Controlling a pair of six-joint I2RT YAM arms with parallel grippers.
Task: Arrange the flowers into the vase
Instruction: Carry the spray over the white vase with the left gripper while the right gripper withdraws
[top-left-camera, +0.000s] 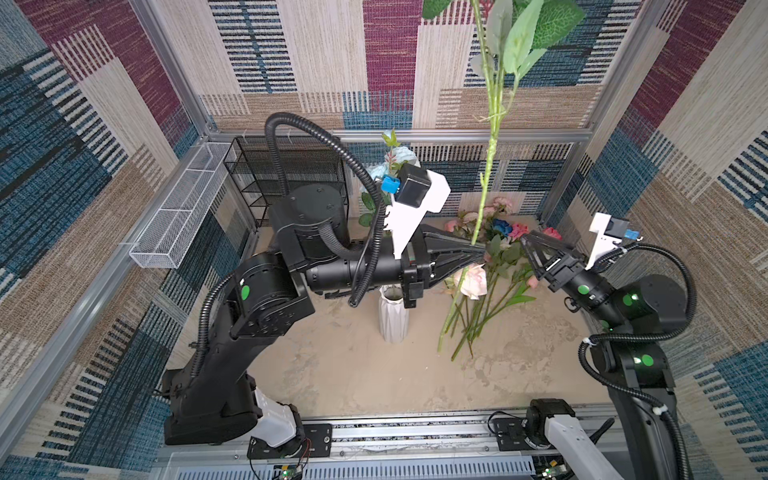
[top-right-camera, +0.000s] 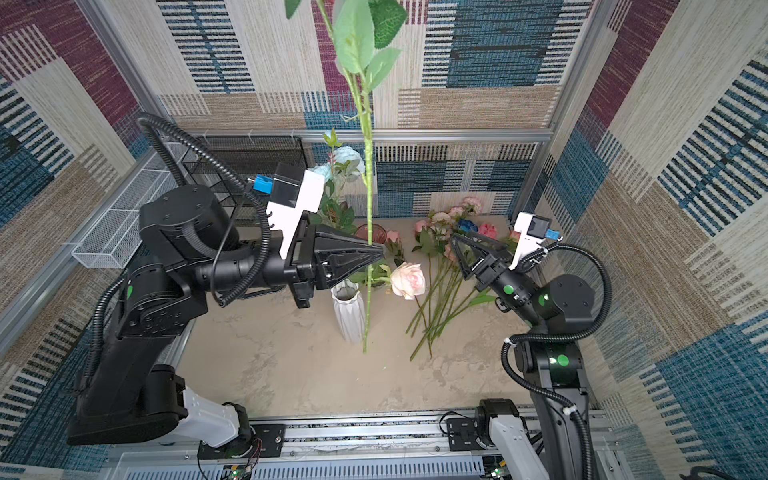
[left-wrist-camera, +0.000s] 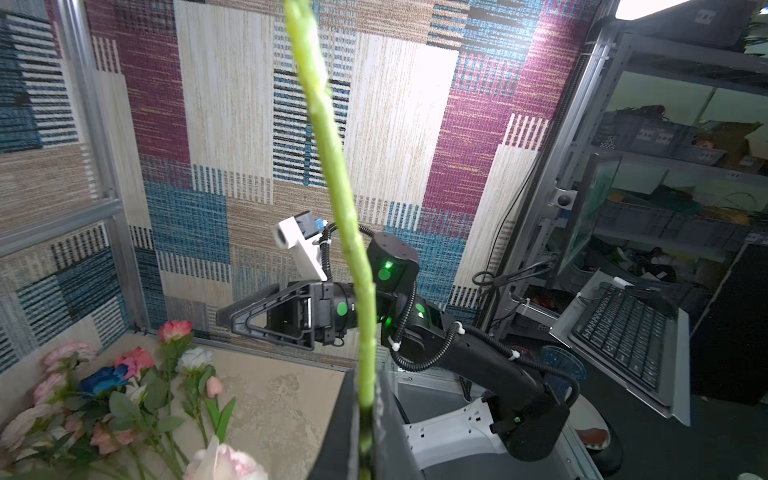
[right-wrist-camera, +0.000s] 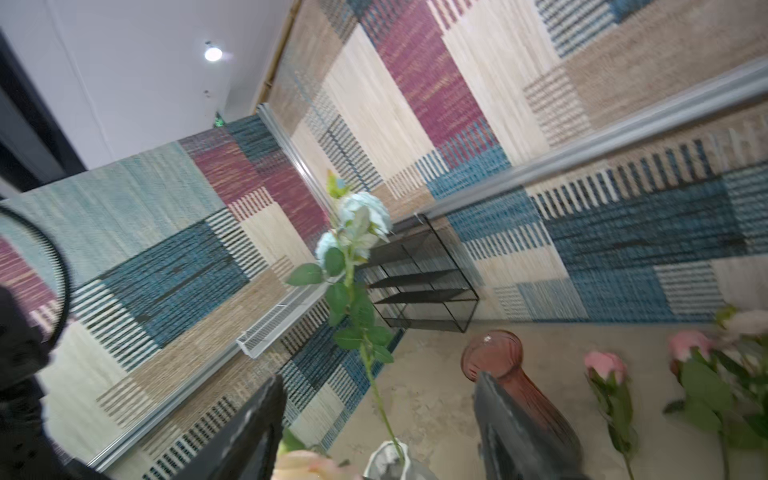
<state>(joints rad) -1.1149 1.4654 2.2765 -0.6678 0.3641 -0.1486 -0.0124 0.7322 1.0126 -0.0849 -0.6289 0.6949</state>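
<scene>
Your left gripper (top-left-camera: 482, 250) is closed on one flower stem (top-left-camera: 490, 158) — upright, near the white vase (top-left-camera: 392, 320). Your right gripper (left-wrist-camera: 224, 319) stands open, empty, by the flowers (top-right-camera: 440, 286) lying on the table (top-left-camera: 332, 374).

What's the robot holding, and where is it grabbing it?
The left gripper pinches a flower low on its stem. The right gripper is open, empty.
</scene>
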